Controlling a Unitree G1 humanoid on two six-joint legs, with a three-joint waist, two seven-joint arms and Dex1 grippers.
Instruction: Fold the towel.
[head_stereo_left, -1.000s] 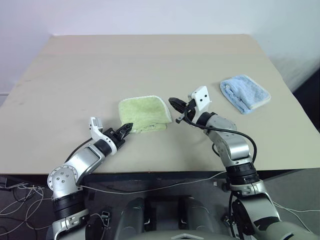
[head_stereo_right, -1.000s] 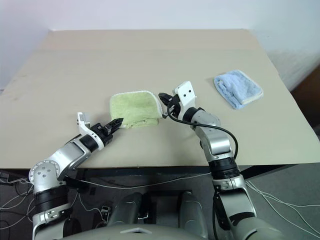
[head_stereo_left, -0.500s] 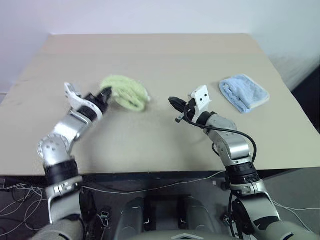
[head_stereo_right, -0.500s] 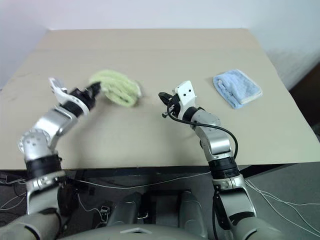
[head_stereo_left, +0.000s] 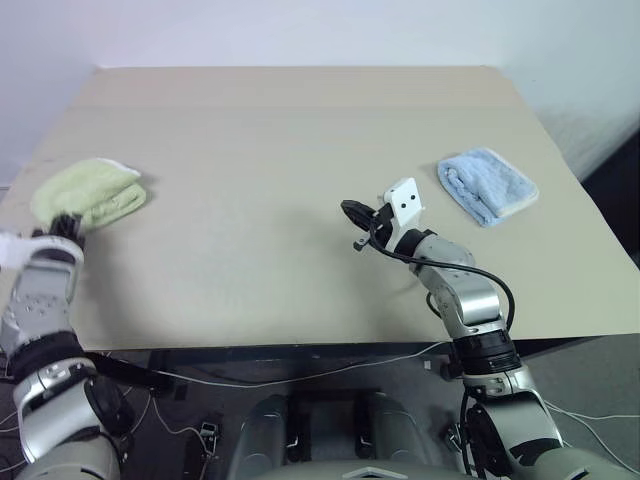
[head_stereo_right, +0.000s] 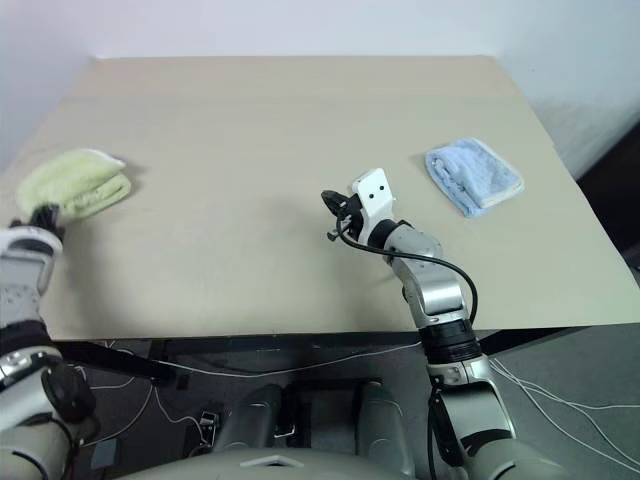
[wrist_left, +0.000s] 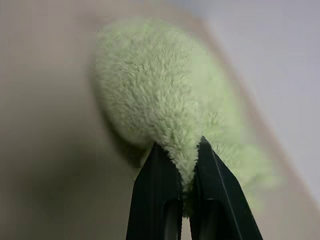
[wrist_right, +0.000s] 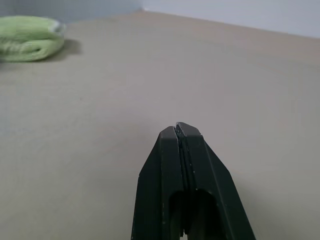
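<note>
On the far left of the beige tabletop (head_stereo_left: 300, 150), close to its left edge, lies the towel (head_stereo_left: 90, 193) — a light yellow-green terry cloth bunched into a soft, rounded bundle, with a bit of white edging showing at its upper corner. The left hand (wrist_left: 188, 165) sits at the near end of that bundle, and the left wrist view shows its two black fingers (wrist_left: 160, 200) pinched tight on a fluffy fold of the towel, the green pile squeezed up between them. From the head cameras, this hand appears at the left margin, just below the towel, with the arm rising from the lower left corner.

Near the middle of the tabletop, the right hand (head_stereo_left: 349, 209) hovers above the bare surface, well apart from the towel. Its fingers are pressed together with nothing between them; the right wrist view shows the two dark tips meeting in a single point. It points roughly level, toward the left side of the tabletop, and the green bundle shows far off in that wrist view. A black cable loops along the forearm behind it.

Well to the right, near the tabletop's right edge, rests a small light blue cloth (head_stereo_left: 489, 186) — folded, with a pale border — touched by neither hand.
</note>
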